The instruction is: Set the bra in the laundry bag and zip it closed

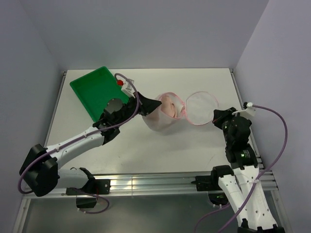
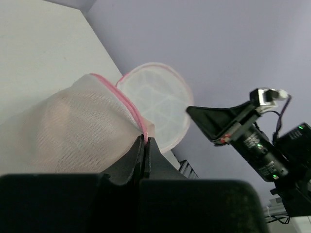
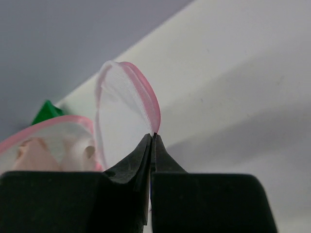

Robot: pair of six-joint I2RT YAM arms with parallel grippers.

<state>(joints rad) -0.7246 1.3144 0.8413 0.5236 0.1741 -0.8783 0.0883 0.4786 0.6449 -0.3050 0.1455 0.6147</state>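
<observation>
The laundry bag (image 1: 165,120) stands open mid-table, a white mesh pouch with pink rim. Its round lid half (image 1: 200,108) is raised to the right. The peach-beige bra (image 1: 171,106) lies inside the open body and shows in the right wrist view (image 3: 43,151). My left gripper (image 1: 154,105) is shut on the pink rim of the bag's left side, seen in the left wrist view (image 2: 146,139). My right gripper (image 1: 216,116) is shut on the pink edge of the lid (image 3: 146,104), its tips (image 3: 153,137) pinching that edge.
A green plastic tray (image 1: 97,91) sits at the back left, close behind my left arm. Walls close in on the left, back and right. The right arm (image 2: 252,141) shows in the left wrist view.
</observation>
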